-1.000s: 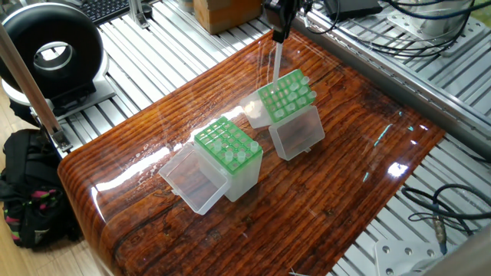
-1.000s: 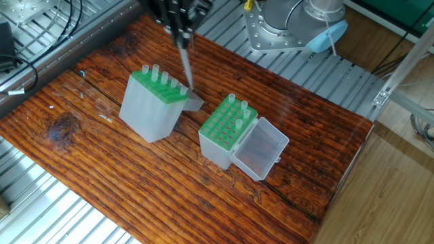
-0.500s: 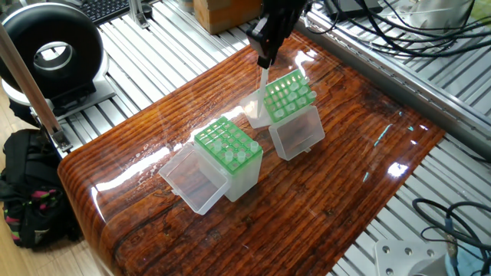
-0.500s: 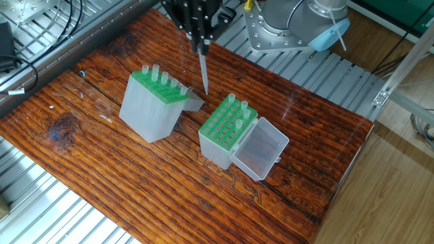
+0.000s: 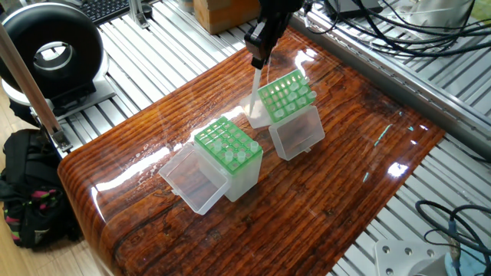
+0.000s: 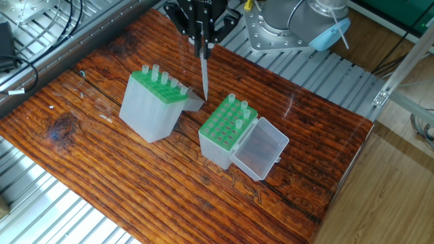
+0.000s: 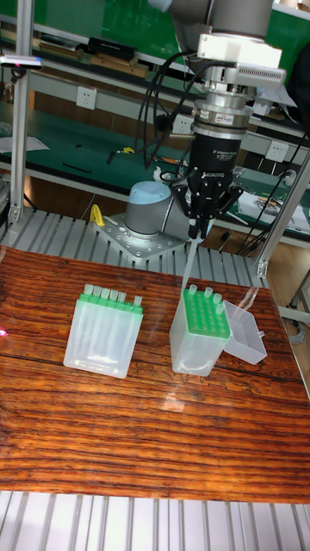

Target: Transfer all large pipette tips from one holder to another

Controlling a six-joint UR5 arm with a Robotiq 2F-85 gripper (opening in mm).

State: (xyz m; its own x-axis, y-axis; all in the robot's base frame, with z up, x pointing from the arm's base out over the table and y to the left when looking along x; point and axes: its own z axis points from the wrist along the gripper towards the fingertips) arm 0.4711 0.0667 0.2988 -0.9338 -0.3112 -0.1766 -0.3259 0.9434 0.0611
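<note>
A glossy wooden table (image 5: 330,192) is sitting among aluminium rails and cables, carrying two clear boxes topped with green racks. The gripper (image 6: 202,47) is hanging straight down from the arm, wrist vertical, above the gap between the boxes. Its jaws are pinching the top of one pipette tip (image 6: 203,76), which is dangling below the fingertips, clear of both racks. The tip is standing upright, long axis vertical, narrow end pointing down at the table. In the tall fixed view it (image 7: 187,263) is showing just behind the right-hand rack (image 7: 204,313). More tips (image 6: 163,76) are standing in a row along the other rack (image 6: 155,87), and a few are sitting in the near one.
</note>
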